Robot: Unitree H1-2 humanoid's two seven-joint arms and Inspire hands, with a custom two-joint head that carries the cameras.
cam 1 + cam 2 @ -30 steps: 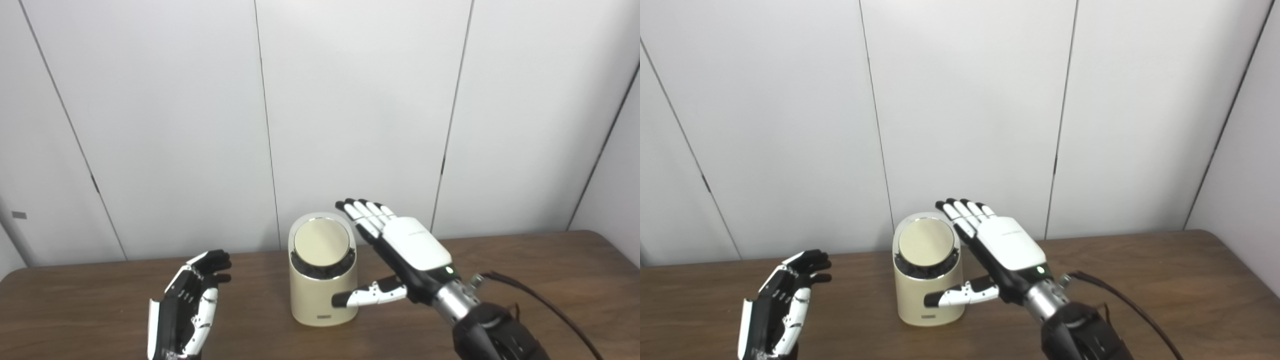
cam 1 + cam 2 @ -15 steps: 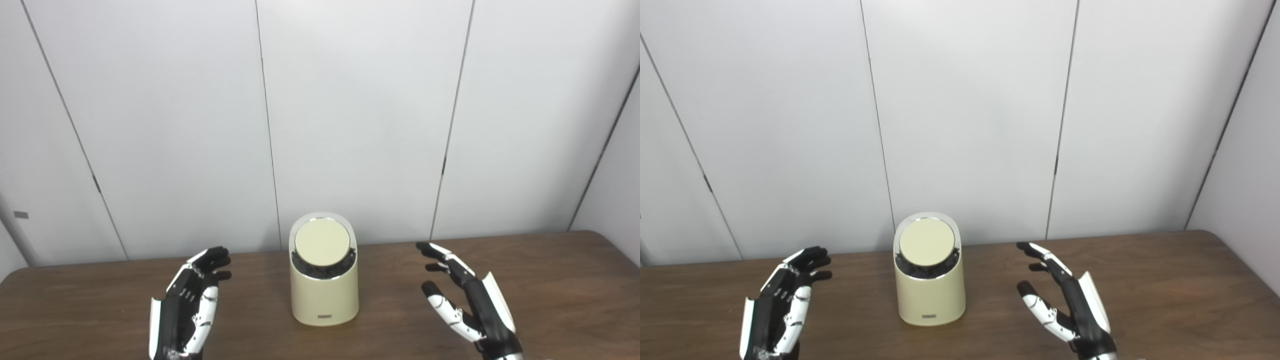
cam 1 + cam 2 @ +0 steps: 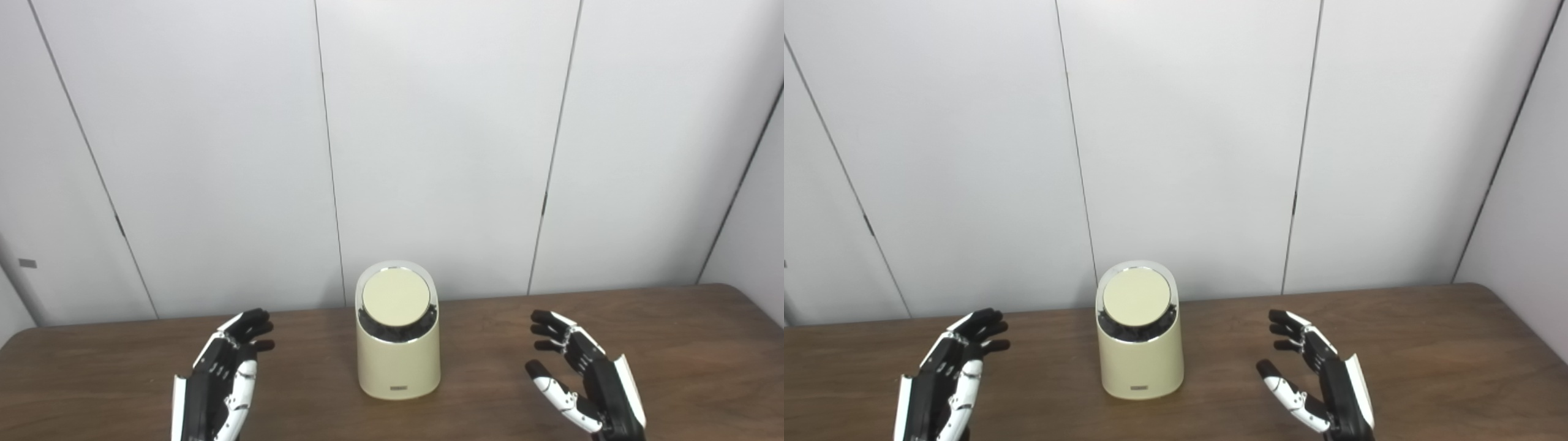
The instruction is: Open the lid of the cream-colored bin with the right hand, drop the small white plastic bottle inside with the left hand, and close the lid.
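The cream-colored bin (image 3: 398, 361) stands upright in the middle of the brown table (image 3: 674, 343), near the back wall. Its round slanted lid (image 3: 395, 298) lies shut in its rim. My left hand (image 3: 218, 380) hovers low to the left of the bin, palm facing inward, fingers apart and holding nothing. To the right of the bin my right hand (image 3: 585, 380) is also open and empty, well apart from the bin. No small white bottle shows in either view.
White wall panels (image 3: 441, 141) rise right behind the table's far edge. The tabletop's right edge (image 3: 1537, 324) runs diagonally at the far right.
My right hand has left its raised spot beside the lid, dropped down and drawn back to the right near the table. My left hand has sunk slightly. The lid stays shut.
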